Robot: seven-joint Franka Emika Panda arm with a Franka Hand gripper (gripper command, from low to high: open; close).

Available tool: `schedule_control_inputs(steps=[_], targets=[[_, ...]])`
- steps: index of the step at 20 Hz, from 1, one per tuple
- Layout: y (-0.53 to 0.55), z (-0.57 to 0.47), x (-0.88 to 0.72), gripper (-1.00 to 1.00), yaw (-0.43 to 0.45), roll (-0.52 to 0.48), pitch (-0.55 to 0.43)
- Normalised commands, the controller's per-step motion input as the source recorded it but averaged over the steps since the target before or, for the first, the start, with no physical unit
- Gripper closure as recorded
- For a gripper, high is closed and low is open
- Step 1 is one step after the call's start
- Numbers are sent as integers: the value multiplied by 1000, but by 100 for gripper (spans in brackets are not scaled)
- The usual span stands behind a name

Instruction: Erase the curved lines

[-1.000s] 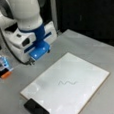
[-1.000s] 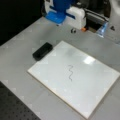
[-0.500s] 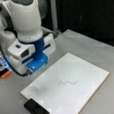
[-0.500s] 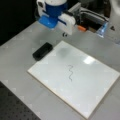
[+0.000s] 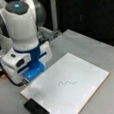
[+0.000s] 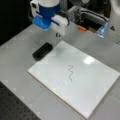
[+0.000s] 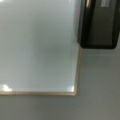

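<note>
The curve lines [image 5: 67, 83] are a thin dark wavy squiggle near the middle of the white board [image 5: 84, 70], also seen as curve lines [image 6: 70, 73] on the board [image 6: 92, 85]. A black eraser block [image 5: 36, 109] lies on the table beside the board's corner, showing as the eraser [image 6: 42, 51] and the eraser [image 7: 98, 25]. My gripper [image 5: 31, 75], blue and white, hangs above that board corner, a little short of the eraser and apart from it; in a front view the gripper [image 6: 43, 23] is above the table behind the eraser. No fingers show in the wrist view.
The board's wooden-edged corner [image 7: 75, 93] lies under the wrist camera, with grey table [image 7: 100, 87] around it. At a front view's top stand a metal fixture [image 6: 87, 17] and a small orange part [image 6: 81, 28].
The arm has swung and come down from behind the board toward the board's corner by the eraser. The board, squiggle and eraser have not moved.
</note>
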Motion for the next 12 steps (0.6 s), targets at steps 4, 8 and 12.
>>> schedule_control_inputs(steps=[4, 8, 12], targets=[[-223, -56, 231, -100, 180, 99, 64], [-226, 20, 261, -100, 124, 122, 69], [-242, 44, 321, -100, 85, 153, 70]])
